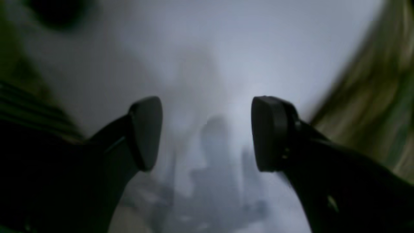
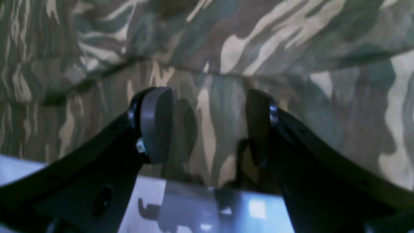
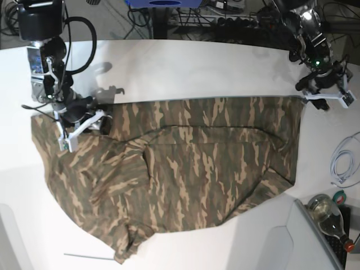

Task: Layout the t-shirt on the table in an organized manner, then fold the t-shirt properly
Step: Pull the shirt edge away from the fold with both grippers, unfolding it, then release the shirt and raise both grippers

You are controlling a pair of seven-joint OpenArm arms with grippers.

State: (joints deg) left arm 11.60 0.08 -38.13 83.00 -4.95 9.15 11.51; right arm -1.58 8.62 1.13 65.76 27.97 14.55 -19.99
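The camouflage t-shirt (image 3: 197, 163) lies spread across the white table (image 3: 197, 67), with folds and a bunched corner at its front left. My right gripper (image 3: 79, 128) rests on the shirt's left end. In the right wrist view this gripper (image 2: 208, 106) is open, its fingers apart on flat cloth (image 2: 226, 42) just inside the hem, and bare table (image 2: 194, 207) shows below. My left gripper (image 3: 326, 100) hovers at the shirt's far right corner. In the blurred left wrist view it (image 1: 207, 123) is open over the table (image 1: 207, 48), empty, with the cloth (image 1: 372, 97) off to its right.
A glass bottle (image 3: 329, 216), a tape roll (image 3: 339, 197) and a white cable (image 3: 340, 166) sit off the table's right side. A grey panel (image 3: 281, 247) lies at the front right. Cables and gear (image 3: 225, 14) crowd the floor beyond the far edge.
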